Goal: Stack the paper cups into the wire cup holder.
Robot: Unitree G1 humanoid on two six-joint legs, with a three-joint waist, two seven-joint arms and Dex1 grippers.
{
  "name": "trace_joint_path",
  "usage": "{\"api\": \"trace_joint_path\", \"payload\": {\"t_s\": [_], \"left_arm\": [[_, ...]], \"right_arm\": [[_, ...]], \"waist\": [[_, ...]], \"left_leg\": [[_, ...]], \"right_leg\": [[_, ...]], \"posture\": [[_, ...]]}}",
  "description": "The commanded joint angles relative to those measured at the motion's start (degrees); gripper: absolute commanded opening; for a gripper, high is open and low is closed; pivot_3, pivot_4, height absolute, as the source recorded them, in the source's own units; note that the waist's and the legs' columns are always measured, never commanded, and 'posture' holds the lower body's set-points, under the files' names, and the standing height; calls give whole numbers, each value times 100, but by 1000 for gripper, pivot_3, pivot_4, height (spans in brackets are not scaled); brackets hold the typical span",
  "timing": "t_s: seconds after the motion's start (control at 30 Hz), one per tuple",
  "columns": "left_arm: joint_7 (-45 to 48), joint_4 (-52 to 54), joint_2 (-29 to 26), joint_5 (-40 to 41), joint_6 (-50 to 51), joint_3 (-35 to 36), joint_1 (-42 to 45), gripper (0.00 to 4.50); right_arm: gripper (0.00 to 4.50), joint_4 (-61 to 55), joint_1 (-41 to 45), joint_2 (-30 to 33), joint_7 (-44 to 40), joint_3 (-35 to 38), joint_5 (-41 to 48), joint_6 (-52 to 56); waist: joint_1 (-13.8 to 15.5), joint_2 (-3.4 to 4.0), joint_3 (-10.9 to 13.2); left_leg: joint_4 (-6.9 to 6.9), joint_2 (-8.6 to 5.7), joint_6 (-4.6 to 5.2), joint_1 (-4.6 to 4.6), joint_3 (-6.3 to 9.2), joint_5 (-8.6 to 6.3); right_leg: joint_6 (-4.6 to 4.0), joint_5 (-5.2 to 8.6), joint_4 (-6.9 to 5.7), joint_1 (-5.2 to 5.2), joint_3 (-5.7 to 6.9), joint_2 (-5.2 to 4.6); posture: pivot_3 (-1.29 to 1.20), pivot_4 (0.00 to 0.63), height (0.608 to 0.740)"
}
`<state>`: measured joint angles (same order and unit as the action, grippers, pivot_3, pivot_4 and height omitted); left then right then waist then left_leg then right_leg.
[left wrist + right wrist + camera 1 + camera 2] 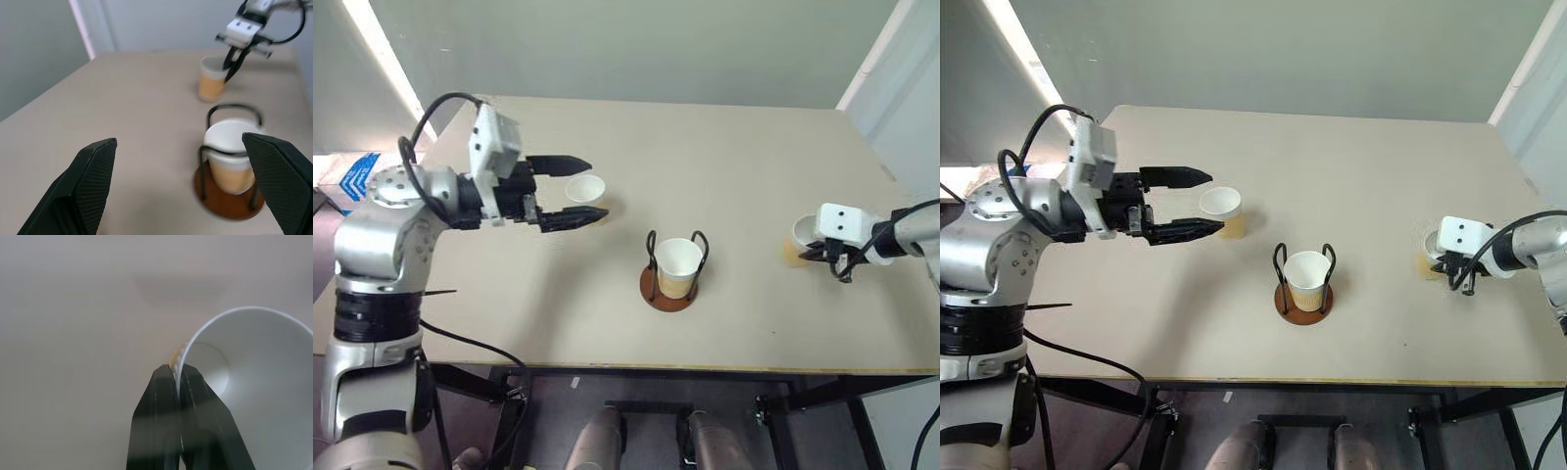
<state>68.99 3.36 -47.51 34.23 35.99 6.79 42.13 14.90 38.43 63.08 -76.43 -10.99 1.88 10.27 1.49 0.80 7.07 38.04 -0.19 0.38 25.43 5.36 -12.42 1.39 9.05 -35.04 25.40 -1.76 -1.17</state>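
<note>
Right wrist view shows the right gripper (179, 374) pinched tight on the rim of a paper cup (254, 382), one black finger inside the white wall and one outside. From the head camera that cup (797, 241) stands upright on the beige table (734, 157) near its right edge. At the table's left, the left gripper (573, 189) hangs level with its fingers spread wide, holding nothing; a second cup (585, 190) stands on the table just beyond them. Between the two arms, at the table's middle, the wire cup holder (670, 290) carries a third cup (677, 265) upright between its black loops on the rust-brown base.
</note>
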Motion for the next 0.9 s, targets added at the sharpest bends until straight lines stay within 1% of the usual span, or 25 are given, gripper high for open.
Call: {"api": "trace_joint_path", "payload": {"t_s": [0.03, 0.1, 0.17, 0.23, 0.4, 0.57, 0.7, 0.9], "left_arm": [[221, -157, -231, 92, -25, 163, 173, 4500], [336, -278, -304, 89, -43, 115, 248, 4500], [442, -322, -315, 132, -23, 58, 337, 4500], [540, -371, -307, 92, -65, -30, 397, 4500], [676, -455, -274, -8, -123, -177, 472, 4500], [687, -476, -249, -70, -180, -252, 507, 4500], [691, -451, -247, -111, -197, -280, 491, 4500], [659, -428, -214, -141, -202, -305, 507, 4500]], "right_arm": [[42, -1024, 112, 416, -617, 602, 754, 758], [42, -1786, 412, 576, -943, 753, 1288, 1423], [42, -2422, 970, 520, -1090, 705, 1657, 1922], [42, -2849, 1439, 373, -1146, 532, 1850, 2233], [42, -3497, 1928, -41, -1169, 38, 1966, 2519], [42, -3711, 2068, -494, -1119, -428, 1771, 2361], [42, -3527, 2264, -850, -1039, -717, 1498, 2184], [42, -3248, 2412, -1264, -1016, -954, 1217, 1953]], "waist": [[3, 0, 0], [-11, 4, 2], [-31, 4, 3], [-57, 4, 3], [-85, -4, -2], [-79, 0, 0], [-85, 0, 1], [-86, 0, 0]], "left_leg": [[0, 0, -2, 0, 1, 0], [-3, 0, -5, 0, 0, 0], [-7, 0, -12, 1, 0, 4], [-7, 0, -17, 4, 0, 9], [-5, 4, -15, -2, 7, 9], [-1, 2, -11, 2, 8, 12], [-6, 3, -11, 2, 8, 12], [-5, 3, -11, 3, 9, 12]], "right_leg": [[-6, 4, 0, 0, 2, 0], [-14, 9, 0, 2, 2, 1], [-17, 13, 1, 3, 1, 4], [-22, 18, 1, 9, -1, 6], [-33, 26, -1, 5, 1, 11], [-33, 26, -7, 12, 1, 10], [-34, 26, -9, 16, 2, 10], [-36, 27, -16, 21, 2, 10]], "posture": [[0, 150, 740], [0, 150, 740], [0, 150, 740], [0, 150, 740], [0, 150, 740], [0, 150, 740], [0, 150, 740], [0, 150, 740]]}}
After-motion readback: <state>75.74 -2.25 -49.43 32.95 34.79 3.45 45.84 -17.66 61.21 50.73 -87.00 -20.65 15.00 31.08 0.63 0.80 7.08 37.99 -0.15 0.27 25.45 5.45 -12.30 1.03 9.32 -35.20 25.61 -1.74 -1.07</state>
